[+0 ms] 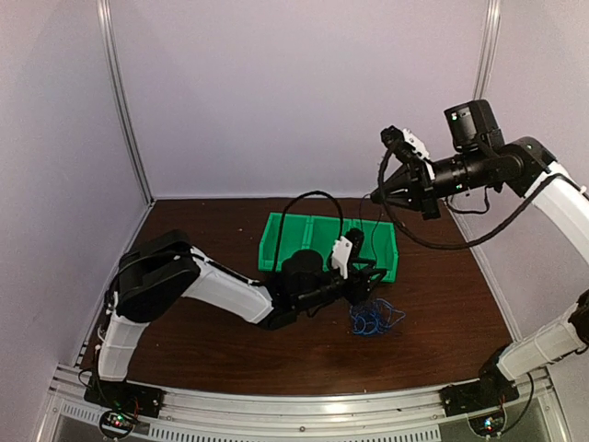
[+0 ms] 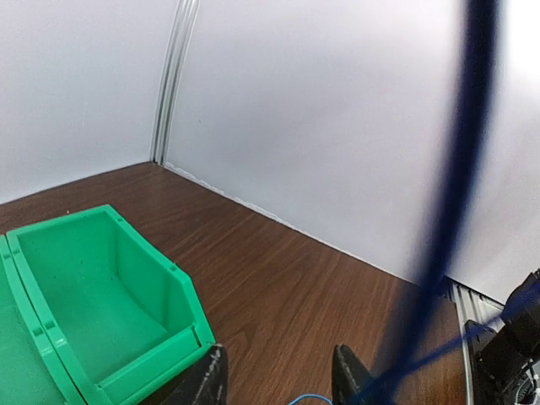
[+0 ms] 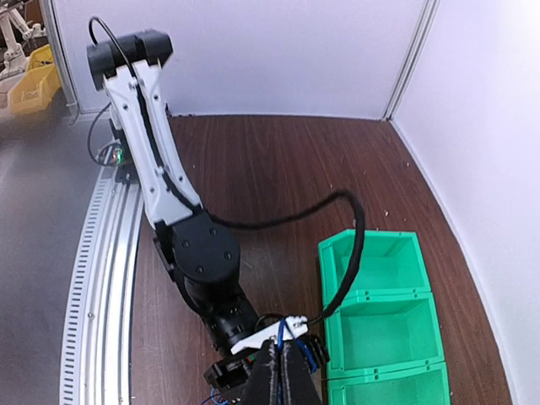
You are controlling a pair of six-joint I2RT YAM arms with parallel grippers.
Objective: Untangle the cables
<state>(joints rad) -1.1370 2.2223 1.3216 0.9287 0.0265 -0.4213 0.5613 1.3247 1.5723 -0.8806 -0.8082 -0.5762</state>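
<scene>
A bunch of thin blue cables [image 1: 373, 319] lies on the brown table in front of the green bin. My left gripper [image 1: 368, 276] is low, just above and behind the bunch, and in the left wrist view [image 2: 278, 381] its fingers stand apart with a thin blue cable between them. A blurred blue strand [image 2: 451, 194] runs upward past its right finger, outside the gap. My right gripper [image 1: 375, 196] is raised high over the bin. In the right wrist view [image 3: 283, 344] it is shut on a thin blue cable [image 3: 280, 333] that comes out at its tips.
A green three-compartment bin [image 1: 276, 241] stands at the middle back of the table, right behind the left gripper; it also shows in the left wrist view [image 2: 101, 312] and the right wrist view [image 3: 380, 312]. A thick black arm hose [image 3: 287, 221] loops over the left wrist. White walls surround the table.
</scene>
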